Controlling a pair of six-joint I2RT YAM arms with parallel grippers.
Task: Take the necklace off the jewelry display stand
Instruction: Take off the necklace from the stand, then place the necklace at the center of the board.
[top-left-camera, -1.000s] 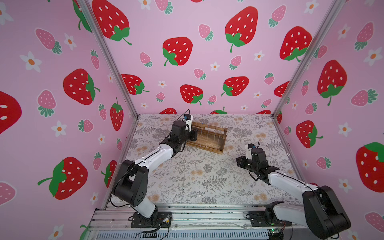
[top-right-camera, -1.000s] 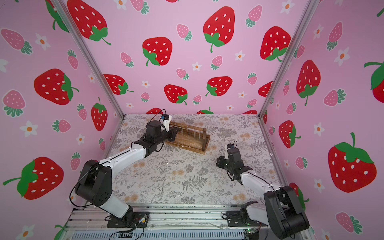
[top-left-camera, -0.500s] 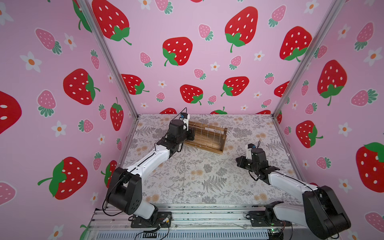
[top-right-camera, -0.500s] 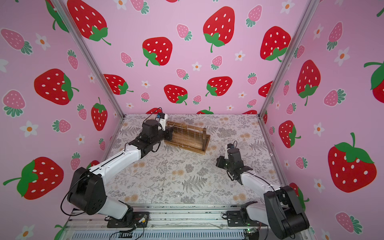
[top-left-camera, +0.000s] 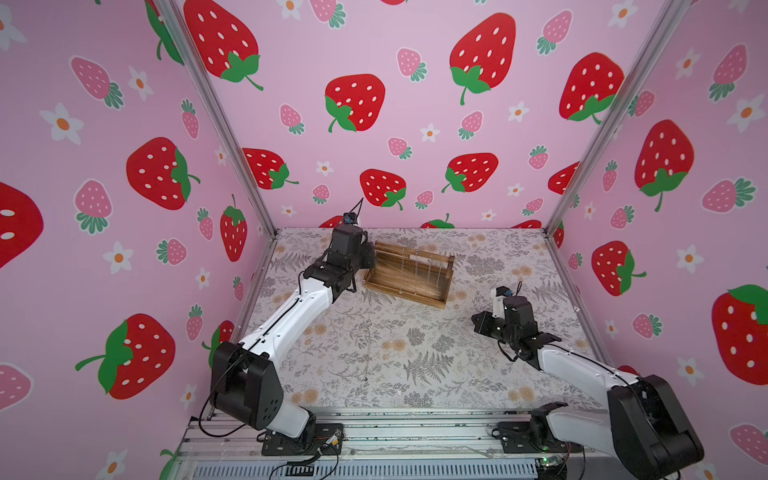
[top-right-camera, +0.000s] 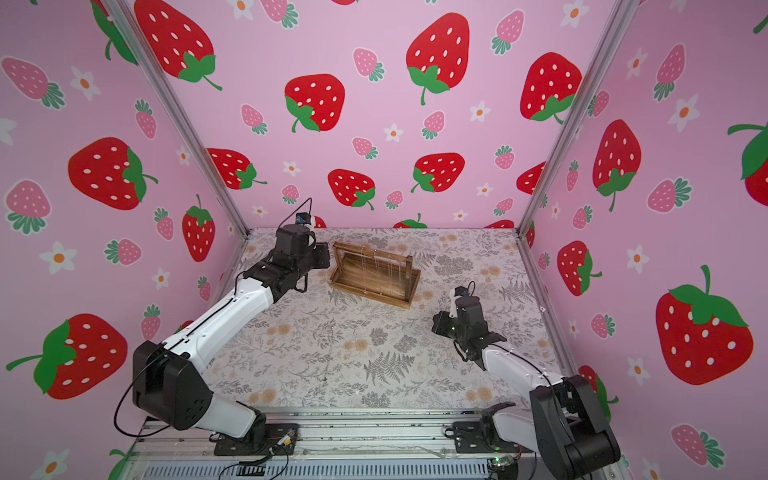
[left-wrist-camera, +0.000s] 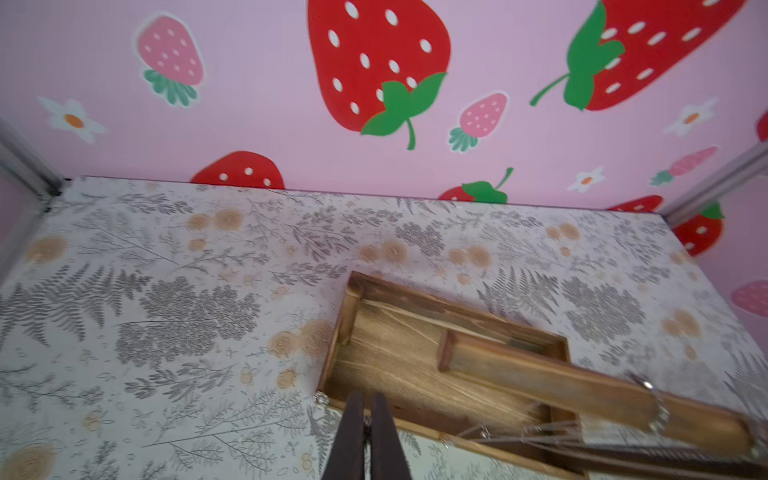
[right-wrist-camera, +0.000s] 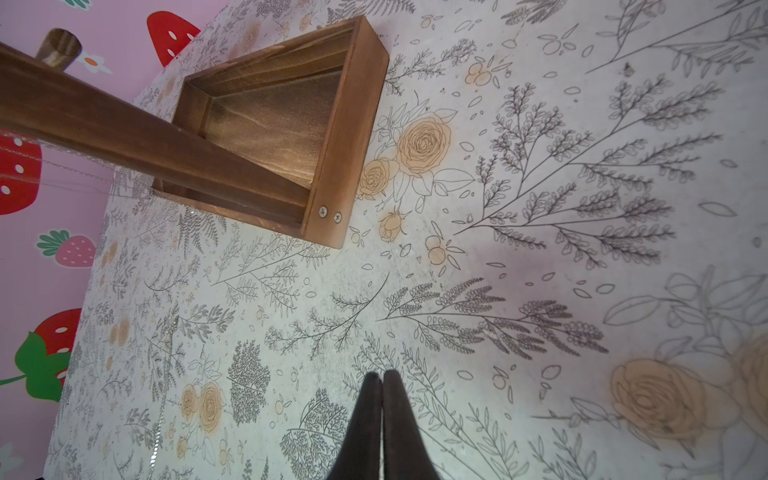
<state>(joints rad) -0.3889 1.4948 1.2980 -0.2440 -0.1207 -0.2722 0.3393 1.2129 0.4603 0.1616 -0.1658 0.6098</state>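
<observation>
- Jaws of the left gripper (left-wrist-camera: 365, 401) are pressed together well above the tray of the stand (top-left-camera: 403, 294); whether they pinch chain I cannot tell.
- Necklaces (left-wrist-camera: 540, 432) hang from its top bar.
- Stand sits near the table's (top-left-camera: 415, 332) far edge.
- Right gripper (right-wrist-camera: 380, 376), closed and empty, hovers by the right edge.

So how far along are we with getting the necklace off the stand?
Done: what looks like one chain lies on the table. In hand: left fingers shut by the left end of the stand's top bar, seemingly pinching a necklace. Left: lifting it off the top bar. Right fingers shut, holding nothing.
</observation>
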